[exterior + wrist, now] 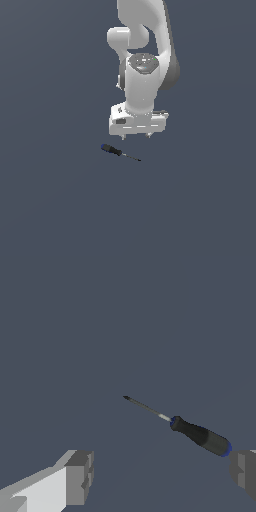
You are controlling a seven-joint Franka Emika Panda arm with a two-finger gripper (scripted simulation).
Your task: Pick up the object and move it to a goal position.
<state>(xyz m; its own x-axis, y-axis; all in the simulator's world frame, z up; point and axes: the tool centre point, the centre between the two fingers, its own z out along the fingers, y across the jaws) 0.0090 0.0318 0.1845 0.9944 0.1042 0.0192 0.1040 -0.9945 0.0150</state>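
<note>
Here the gripper (162, 476) hangs spread wide and empty above the table (50, 200), giving room to straddle the screwdriver (116, 151), which lies flat just beside one finger (244, 472).

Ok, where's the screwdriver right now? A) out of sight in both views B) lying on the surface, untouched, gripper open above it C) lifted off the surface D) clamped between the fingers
B: the screwdriver lies flat on the surface, and the gripper hangs open above it, its fingers spread wide and touching nothing.
</note>
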